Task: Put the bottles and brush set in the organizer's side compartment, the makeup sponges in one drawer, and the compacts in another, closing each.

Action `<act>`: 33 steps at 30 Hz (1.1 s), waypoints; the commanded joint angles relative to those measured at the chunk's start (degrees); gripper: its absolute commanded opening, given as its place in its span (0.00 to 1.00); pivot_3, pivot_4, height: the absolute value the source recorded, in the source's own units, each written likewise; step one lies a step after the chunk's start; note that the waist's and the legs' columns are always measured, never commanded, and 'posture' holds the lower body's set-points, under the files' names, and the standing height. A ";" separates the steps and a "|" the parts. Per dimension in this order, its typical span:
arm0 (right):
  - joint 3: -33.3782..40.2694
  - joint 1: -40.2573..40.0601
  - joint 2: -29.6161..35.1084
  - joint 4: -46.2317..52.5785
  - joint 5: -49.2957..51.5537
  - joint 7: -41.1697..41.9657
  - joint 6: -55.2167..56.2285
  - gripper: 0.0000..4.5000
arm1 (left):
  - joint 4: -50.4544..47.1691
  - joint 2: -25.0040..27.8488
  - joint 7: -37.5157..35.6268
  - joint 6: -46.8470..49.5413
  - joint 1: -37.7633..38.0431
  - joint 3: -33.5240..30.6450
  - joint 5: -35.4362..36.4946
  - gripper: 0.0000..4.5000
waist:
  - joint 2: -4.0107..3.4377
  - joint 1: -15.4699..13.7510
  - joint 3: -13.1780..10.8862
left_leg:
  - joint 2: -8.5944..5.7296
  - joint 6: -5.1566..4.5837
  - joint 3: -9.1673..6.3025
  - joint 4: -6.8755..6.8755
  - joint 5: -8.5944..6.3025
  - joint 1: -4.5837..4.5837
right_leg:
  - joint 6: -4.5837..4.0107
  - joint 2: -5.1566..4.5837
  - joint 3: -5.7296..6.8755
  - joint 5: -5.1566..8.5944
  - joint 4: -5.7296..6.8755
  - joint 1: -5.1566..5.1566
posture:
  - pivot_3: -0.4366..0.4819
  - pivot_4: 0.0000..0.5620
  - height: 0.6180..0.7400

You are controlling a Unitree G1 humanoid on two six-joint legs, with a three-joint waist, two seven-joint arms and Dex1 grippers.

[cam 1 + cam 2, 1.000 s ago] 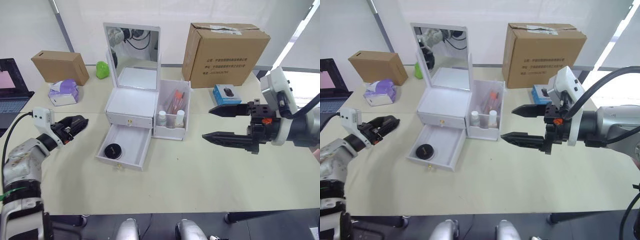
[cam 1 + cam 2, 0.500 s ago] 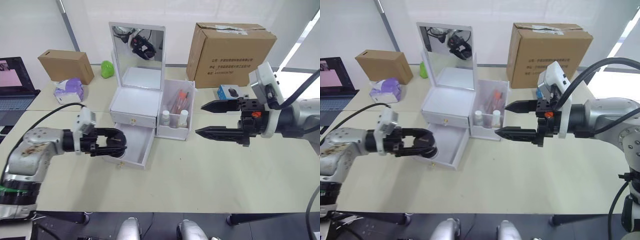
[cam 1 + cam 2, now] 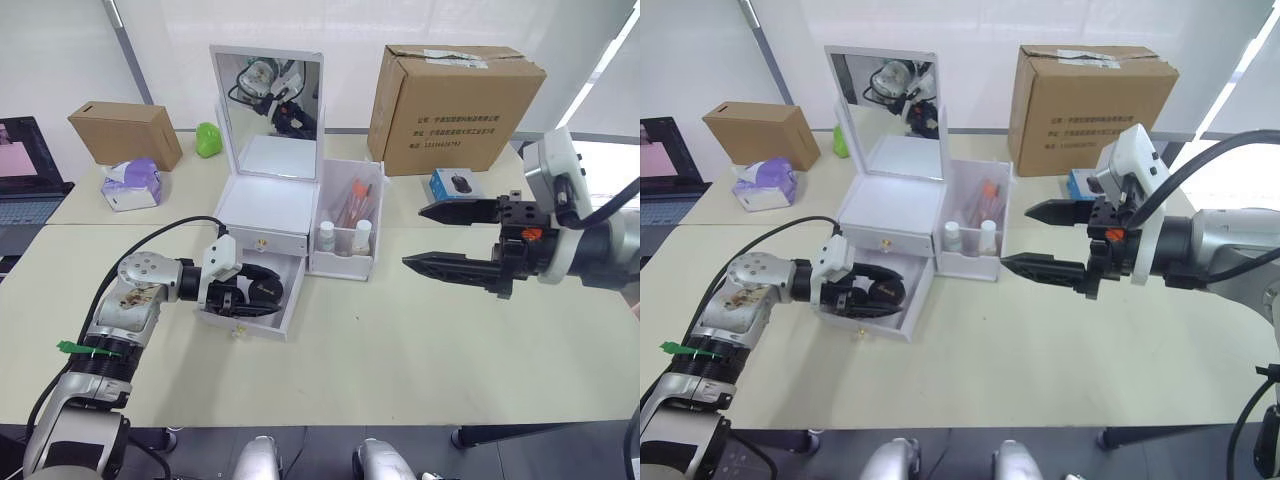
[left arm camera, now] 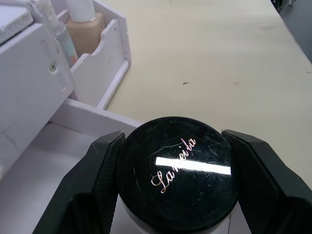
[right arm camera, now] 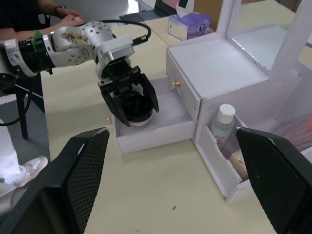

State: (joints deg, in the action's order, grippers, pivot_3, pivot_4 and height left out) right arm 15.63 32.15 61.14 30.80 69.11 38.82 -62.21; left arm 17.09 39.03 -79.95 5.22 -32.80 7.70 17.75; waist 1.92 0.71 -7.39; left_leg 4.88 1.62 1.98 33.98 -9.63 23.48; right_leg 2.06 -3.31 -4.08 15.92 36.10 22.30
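While the left gripper [image 4: 175, 195] clamps the compact [image 4: 178, 171], its base stays visible; right gripper [image 3: 432, 239] gapes.

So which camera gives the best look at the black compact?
The left wrist view: the compact sits close up between the left end effector's fingers, lettering readable. The right wrist view shows it at a distance in the open drawer; in the eye views most of its lid shows between the fingers.
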 commanded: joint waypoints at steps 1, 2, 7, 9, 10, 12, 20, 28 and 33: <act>3.25 -0.52 0.94 1.25 1.66 -0.61 0.49 1.00 | -1.16 0.32 -0.63 1.20 -1.42 -0.77 0.29 0.85 | 0.00 0.00 0.00 | 0.00 -0.01 -0.01 0.00 0.00 0.00 | 0.00 0.00 0.00 0.00 0.00 0.00 | 0.48 0.27 1.00; 3.35 -0.73 0.98 1.23 1.65 -0.63 0.70 1.00 | -1.29 0.41 -0.68 1.68 -1.61 -0.96 0.51 0.92 | 0.00 0.01 0.00 | 0.00 -0.02 -0.02 0.00 0.01 -0.02 | 0.01 0.01 0.00 0.00 0.01 -0.01 | 0.48 0.27 1.00; 3.17 -1.18 1.10 1.03 1.42 0.02 1.43 1.00 | -1.84 1.55 -0.58 3.25 -1.80 -2.67 1.33 0.99 | 0.00 0.02 0.00 | -0.01 -0.06 -0.06 0.00 0.03 -0.03 | 0.07 0.02 0.00 0.04 0.01 -0.02 | 0.48 0.27 1.00; 2.91 -1.09 1.14 0.76 1.20 0.58 1.60 1.00 | -3.01 2.24 0.07 5.46 -1.53 -4.36 2.80 0.99 | 0.00 0.05 0.00 | -0.01 -0.06 -0.07 0.00 0.04 -0.03 | 0.07 0.03 0.00 0.04 0.01 -0.02 | 0.48 0.27 1.00; 2.74 -1.00 1.13 0.61 1.06 0.87 1.68 1.00 | -3.96 2.58 0.25 6.77 -1.14 -5.23 3.71 0.99 | 0.00 0.08 0.00 | 0.00 -0.06 -0.07 0.00 0.04 -0.03 | 0.07 0.03 0.01 0.04 0.02 -0.01 | 0.48 0.27 1.00; 1.91 -0.57 0.91 0.26 0.71 1.76 1.93 1.00 | -7.69 4.29 0.01 11.47 1.42 -8.48 7.75 0.99 | -0.01 0.22 0.00 | 0.00 -0.06 -0.09 0.00 0.04 -0.03 | 0.08 0.04 0.00 0.05 0.02 -0.01 | 0.48 0.27 1.00; -2.23 1.56 -0.80 -2.01 -2.47 5.75 3.86 1.00 | -15.01 10.75 5.20 18.48 21.07 -27.29 15.03 0.99 | -0.11 1.31 -0.02 | 0.04 -0.06 -0.12 -0.07 0.04 -0.29 | 0.09 0.06 -0.02 0.17 0.05 -0.05 | 0.48 0.27 1.00; -7.27 5.98 -3.86 -4.77 -6.26 9.02 4.77 1.00 | -22.92 6.47 8.33 18.62 43.25 -33.80 17.01 0.51 | -0.12 0.52 -0.06 | 0.06 -0.02 0.15 -0.14 0.01 -0.28 | -0.55 -0.25 0.10 0.40 0.00 0.21 | 0.48 0.27 1.00; -7.82 7.15 -4.38 -5.21 -7.14 9.65 4.02 1.00 | -23.66 0.66 13.56 16.67 44.23 -31.89 15.92 0.15 | -0.08 -0.55 -0.05 | 0.04 0.00 0.50 -0.16 0.00 -0.11 | -0.59 -0.53 0.19 0.38 -0.02 0.36 | 0.48 0.27 1.00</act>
State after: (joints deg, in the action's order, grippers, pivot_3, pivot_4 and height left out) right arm 7.05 37.98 56.60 25.30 61.95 48.04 -58.76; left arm -4.34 39.93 -67.56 23.68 11.76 -24.27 33.71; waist 1.83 0.16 -7.44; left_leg 4.91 1.61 2.58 33.83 -9.63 23.39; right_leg 1.47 -3.89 -3.88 16.29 36.10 22.69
